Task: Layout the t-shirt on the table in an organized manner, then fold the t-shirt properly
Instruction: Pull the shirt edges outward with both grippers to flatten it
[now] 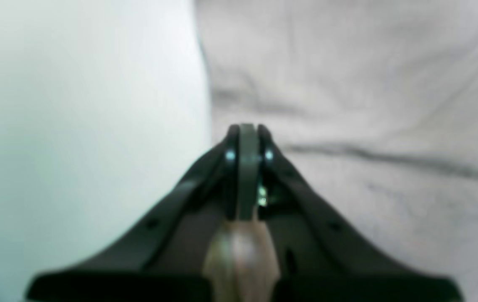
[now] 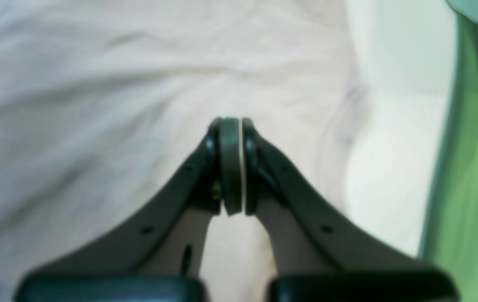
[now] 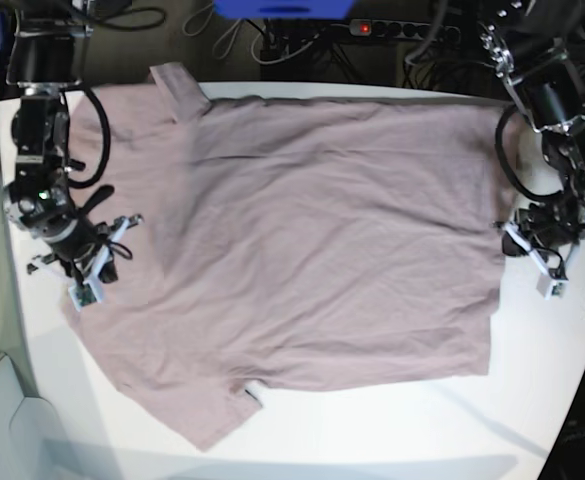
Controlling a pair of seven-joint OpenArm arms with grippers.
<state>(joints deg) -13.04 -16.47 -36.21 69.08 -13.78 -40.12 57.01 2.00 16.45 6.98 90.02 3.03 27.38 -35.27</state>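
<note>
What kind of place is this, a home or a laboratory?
Probably a robotics laboratory. Two robot arms stand at a white table holding a spread t-shirt, with tangled cables and a power strip behind it.

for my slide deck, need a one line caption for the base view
Mauve t-shirt spread flat on the white table, a shut tool at each side edge.

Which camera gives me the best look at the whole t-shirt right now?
The base view: it shows the whole t-shirt spread on the table, both sleeves visible, body lying mostly flat. The left wrist view shows blurred wrinkled fabric and some white table beyond the shut left end effector; the right wrist view the same beyond the right end effector.
</note>
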